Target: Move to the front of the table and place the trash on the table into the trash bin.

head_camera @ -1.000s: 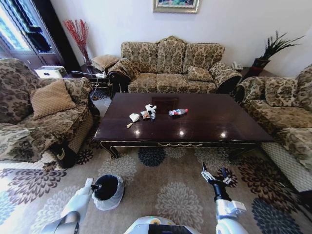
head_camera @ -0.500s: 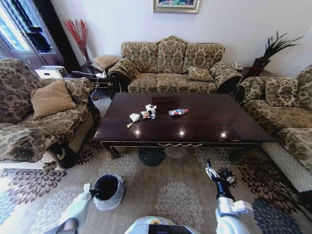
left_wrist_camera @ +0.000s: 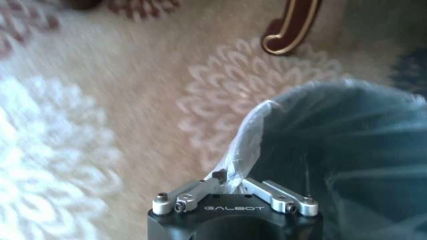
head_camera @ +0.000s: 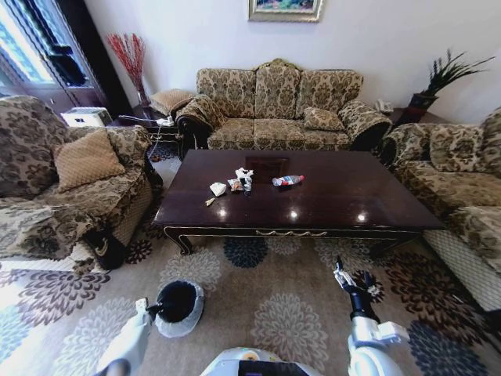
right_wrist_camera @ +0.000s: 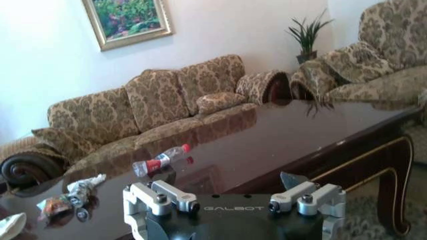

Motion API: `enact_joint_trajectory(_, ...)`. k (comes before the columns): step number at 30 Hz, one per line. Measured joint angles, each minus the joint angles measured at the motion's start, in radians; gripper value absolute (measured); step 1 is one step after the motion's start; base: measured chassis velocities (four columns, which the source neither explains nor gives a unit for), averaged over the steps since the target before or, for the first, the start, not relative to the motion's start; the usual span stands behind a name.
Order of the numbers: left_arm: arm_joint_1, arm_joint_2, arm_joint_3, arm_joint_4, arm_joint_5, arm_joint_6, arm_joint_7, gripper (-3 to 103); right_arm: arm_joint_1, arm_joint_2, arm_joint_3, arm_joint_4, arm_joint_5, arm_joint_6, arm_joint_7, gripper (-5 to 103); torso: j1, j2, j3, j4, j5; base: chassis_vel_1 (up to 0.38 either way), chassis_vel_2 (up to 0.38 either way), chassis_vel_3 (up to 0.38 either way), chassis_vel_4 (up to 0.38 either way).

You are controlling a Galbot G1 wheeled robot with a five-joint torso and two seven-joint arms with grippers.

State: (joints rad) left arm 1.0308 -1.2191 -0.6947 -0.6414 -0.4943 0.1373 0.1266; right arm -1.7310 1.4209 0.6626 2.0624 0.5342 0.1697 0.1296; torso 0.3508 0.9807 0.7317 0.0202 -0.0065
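The table (head_camera: 313,192) stands ahead across an open stretch of patterned carpet (head_camera: 274,290), with a sofa (head_camera: 278,106) behind it and armchairs close along both short ends, so the free room lies on the near side, before its carved front edge. On the dark glossy top, left of centre, lies the trash (head_camera: 235,183): a white paper scrap, a crinkled wrapper bundle and, just right of them, a crushed clear bottle (head_camera: 286,180) with a red-blue label. The trash bin (head_camera: 178,306) sits low on the carpet near the table's left front leg, its pale bag puffed over a dark rim. The left gripper (head_camera: 151,309) reaches forward and down, its fingers pinched on the bag's edge. The right gripper (head_camera: 352,280) is raised, pointing at the table, fingers spread wide and holding nothing.
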Motion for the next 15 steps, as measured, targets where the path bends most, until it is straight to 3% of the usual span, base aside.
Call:
enact_joint_trajectory(1, 0.024, 0.008, -0.001, -0.042, -0.025, 0.004, -0.005, 0, 0.006, -0.002, -0.002, -0.002, -0.006, -0.001, 0.0, 100, 0.0, 0.0, 0.0, -0.0006, 0.0, 0.0, 0.0, 0.0, 0.0)
enact_joint_trajectory(2, 0.101, 0.041, -0.021, -0.159, -0.093, -0.008, -0.019, 0, 0.032, -0.005, -0.006, -0.015, -0.053, -0.003, 0.0, 100, 0.0, 0.0, 0.0, -0.0012, 0.0059, 0.0, 0.0, 0.0, 0.0)
enact_joint_trajectory(4, 0.182, 0.069, -0.047, -0.264, -0.143, -0.035, -0.024, 0, 0.063, -0.006, -0.011, -0.037, -0.094, 0.004, 0.0, 100, 0.0, 0.0, 0.0, 0.0006, 0.0089, 0.0, 0.0, 0.0, 0.0)
enact_joint_trajectory(5, 0.182, 0.069, -0.047, -0.264, -0.143, -0.035, -0.024, 0, 0.063, -0.006, -0.011, -0.037, -0.094, 0.004, 0.0, 100, 0.0, 0.0, 0.0, 0.0006, 0.0089, 0.0, 0.0, 0.0, 0.0)
enact_joint_trajectory(7, 0.286, 0.09, -0.088, -0.429, -0.2, -0.046, -0.027, 0, 0.095, -0.002, -0.028, -0.05, -0.097, 0.01, 0.0, 100, 0.0, 0.0, 0.0, 0.0019, 0.0044, 0.0, 0.0, 0.0, 0.0)
enact_joint_trajectory(8, 0.324, 0.095, -0.115, -0.499, -0.209, -0.05, -0.034, 0, 0.102, 0.004, -0.038, -0.049, -0.08, 0.009, 0.0, 100, 0.0, 0.0, 0.0, 0.0003, 0.0047, 0.0, 0.0, 0.0, 0.0)
enact_joint_trajectory(9, 0.324, 0.095, -0.115, -0.499, -0.209, -0.05, -0.034, 0, 0.102, 0.004, -0.038, -0.049, -0.08, 0.009, 0.0, 100, 0.0, 0.0, 0.0, 0.0003, 0.0047, 0.0, 0.0, 0.0, 0.0)
enact_joint_trajectory(11, 0.395, 0.095, -0.179, -0.637, -0.218, -0.054, -0.049, 0, 0.116, 0.008, -0.055, -0.044, -0.071, 0.003, 0.0, 100, 0.0, 0.0, 0.0, -0.0001, 0.0066, 0.002, 0.0, -0.02, -0.026)
enact_joint_trajectory(15, 0.525, 0.072, -0.288, -0.863, -0.231, -0.053, -0.073, 0, 0.155, 0.008, -0.081, -0.046, -0.093, 0.02, 0.0, 100, 0.0, 0.0, 0.0, -0.0001, 0.006, 0.002, 0.0, -0.006, -0.026)
